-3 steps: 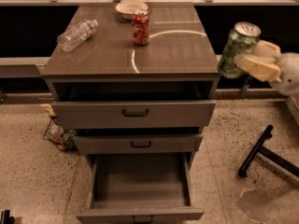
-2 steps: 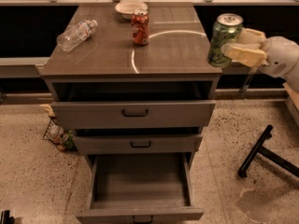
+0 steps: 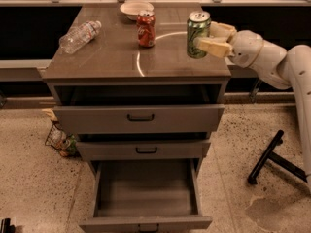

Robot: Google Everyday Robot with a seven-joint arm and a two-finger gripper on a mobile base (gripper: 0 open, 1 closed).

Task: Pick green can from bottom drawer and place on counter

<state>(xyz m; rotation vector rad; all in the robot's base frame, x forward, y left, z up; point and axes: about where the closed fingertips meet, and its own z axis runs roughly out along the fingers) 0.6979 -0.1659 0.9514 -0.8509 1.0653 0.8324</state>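
2 cans, 1 bottle, 1 bowl, 3 drawers and 1 pincer.

The 2 cans are 1 green can (image 3: 198, 33) and 1 red can (image 3: 146, 28). The table (image 3: 107, 57) also carries 1 clear plastic bottle (image 3: 80, 36) and 1 pale bowl (image 3: 136, 8), so with the red can 3 items rest there in all. Below are 3 drawers: 1 top drawer (image 3: 138, 118), 1 middle drawer (image 3: 146, 150) and 1 bottom drawer (image 3: 146, 188), the only 1 pulled far out. The 1 pincer (image 3: 204, 37) is at the table's right edge, clamped around the green can.
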